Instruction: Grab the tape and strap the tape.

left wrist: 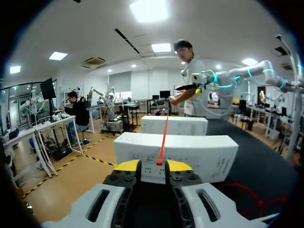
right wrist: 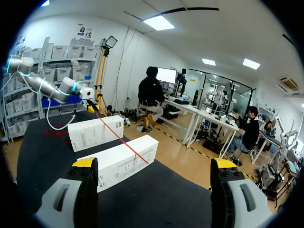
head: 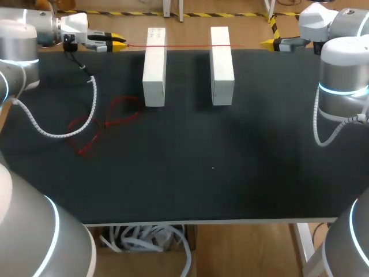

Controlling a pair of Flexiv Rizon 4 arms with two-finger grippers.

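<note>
Left end effector (head: 115,41) (left wrist: 160,165) hung at the table's (head: 230,167) far edge, off the left corner. Its yellow tips were partly open, just short of one end of the red tape (head: 184,45) (left wrist: 164,137) (right wrist: 121,137).

From that end the tape ran straight ahead. It crossed the top of box A (head: 154,69) (left wrist: 175,154), just ahead of the tips, then box B (head: 222,66) (left wrist: 175,126) beyond it. The line lay close to the boxes' far ends, along the table's far edge.

The tape's other end stopped just past box B, short of the right end effector (head: 270,43) (right wrist: 154,163). That one sat at the same far edge near the right corner, fingers spread wide, touching nothing. In its wrist view the tape tip lay ahead, between the open fingers and apart from both.

The boxes stood parallel and apart, with a strip of table between them. The broad near half of the table lay well apart from both end effectors.

A slack tape loop (head: 109,121) lay on the table beside box A, with the left arm's white cable (head: 92,109) draped across it.
</note>
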